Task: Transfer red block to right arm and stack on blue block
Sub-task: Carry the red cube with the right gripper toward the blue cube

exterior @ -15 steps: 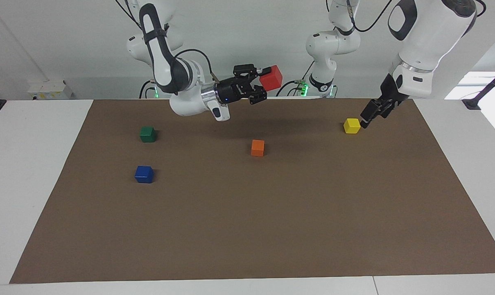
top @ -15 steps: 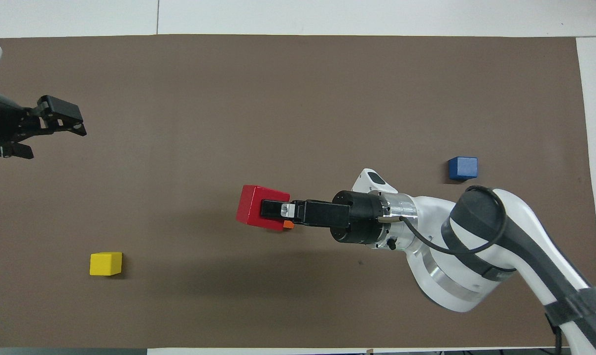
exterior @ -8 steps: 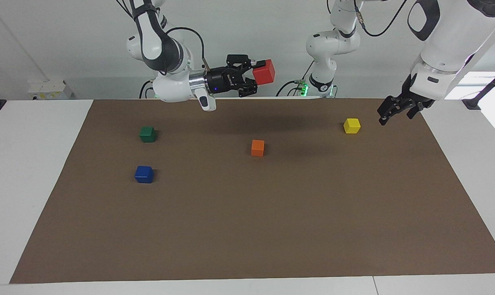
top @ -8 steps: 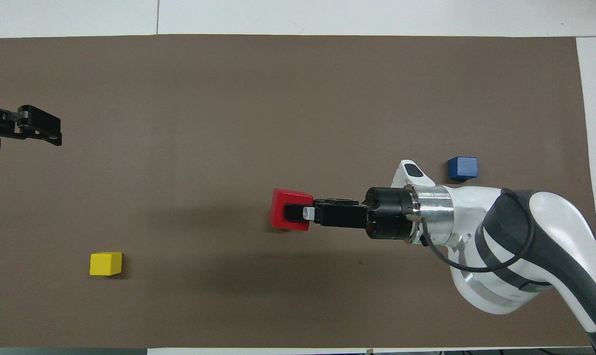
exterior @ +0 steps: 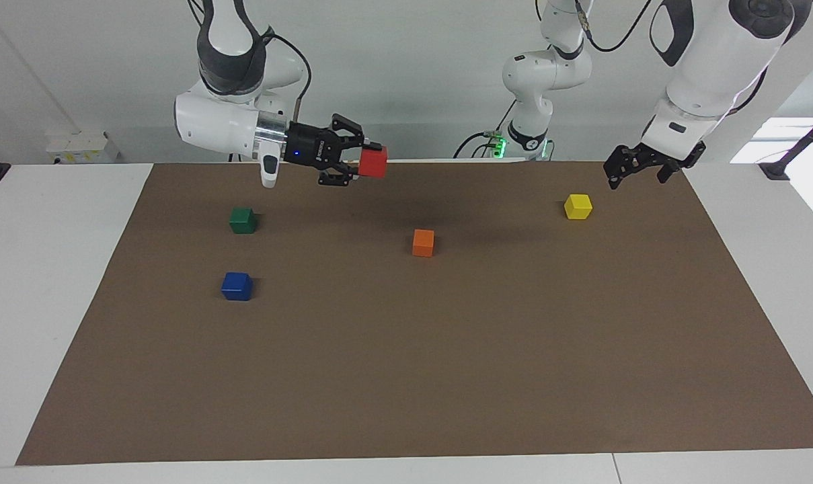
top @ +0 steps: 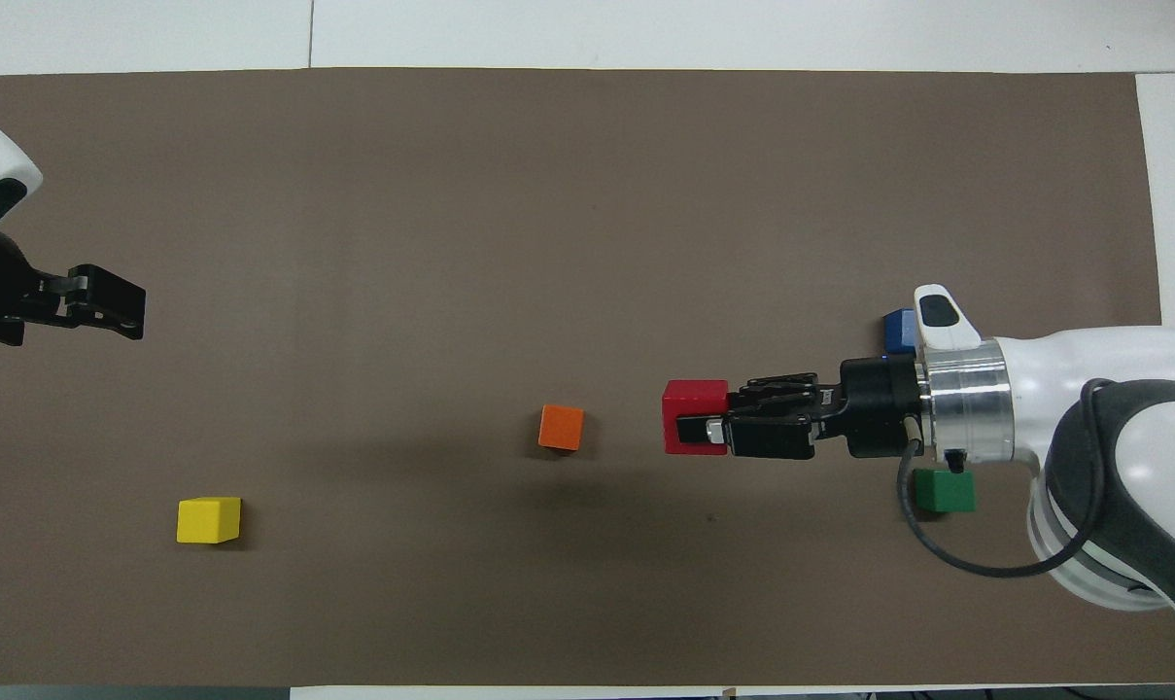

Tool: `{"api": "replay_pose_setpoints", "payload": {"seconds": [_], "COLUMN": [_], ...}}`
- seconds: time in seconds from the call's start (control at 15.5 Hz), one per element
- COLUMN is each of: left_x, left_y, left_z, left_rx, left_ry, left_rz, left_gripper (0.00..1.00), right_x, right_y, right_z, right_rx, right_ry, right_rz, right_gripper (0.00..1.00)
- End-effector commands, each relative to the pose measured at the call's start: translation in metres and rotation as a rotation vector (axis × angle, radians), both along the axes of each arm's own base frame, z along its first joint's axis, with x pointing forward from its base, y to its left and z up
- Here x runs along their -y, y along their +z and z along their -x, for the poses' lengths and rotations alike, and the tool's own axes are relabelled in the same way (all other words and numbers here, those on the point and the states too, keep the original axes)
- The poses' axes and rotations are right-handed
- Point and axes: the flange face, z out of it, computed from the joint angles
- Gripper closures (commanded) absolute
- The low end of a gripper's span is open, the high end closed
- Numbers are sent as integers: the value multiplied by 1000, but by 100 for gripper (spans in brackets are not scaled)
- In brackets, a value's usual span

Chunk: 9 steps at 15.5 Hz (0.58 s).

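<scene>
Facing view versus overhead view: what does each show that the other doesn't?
Only facing: the red block is up in the air, clear of the mat, and the blue block shows whole. Only overhead: the right arm covers part of the blue block; the red block sits between the orange block and green block. Both: right hand shut on the red block, left hand open, empty.

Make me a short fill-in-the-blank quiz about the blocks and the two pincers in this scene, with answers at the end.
1. The right pincer is shut on the ____ block.
2. The left pincer, holding nothing, hangs up in the air close to the ____ block.
3. The block on the mat nearest the blue block is the ____ one.
4. On top of the blue block there is ____.

Answers: red; yellow; green; nothing
</scene>
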Motion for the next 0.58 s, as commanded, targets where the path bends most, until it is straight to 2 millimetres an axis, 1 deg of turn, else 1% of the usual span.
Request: {"api": "replay_pose_setpoints", "payload": {"seconds": [0.0, 0.06, 0.19, 0.39, 0.52], "left_x": [0, -7, -21, -22, -20], "left_y": [12, 14, 21, 25, 26], "left_z": [26, 31, 29, 21, 18], "left_rx": [37, 55, 76, 136, 143], "left_ry": [-4, 13, 44, 19, -4], "left_rz": [-29, 1, 54, 74, 83], "left_gripper": [0, 0, 0, 0, 0], "right_x": [27, 39, 60, 90, 102], "right_y": [19, 24, 31, 24, 17], "right_z": [-12, -17, -26, -27, -28], "right_rx": [48, 43, 44, -4, -60], "right_ry": [0, -11, -30, -69, -126], "right_rz": [211, 288, 425, 621, 755], "right_gripper": [100, 100, 100, 100, 100]}}
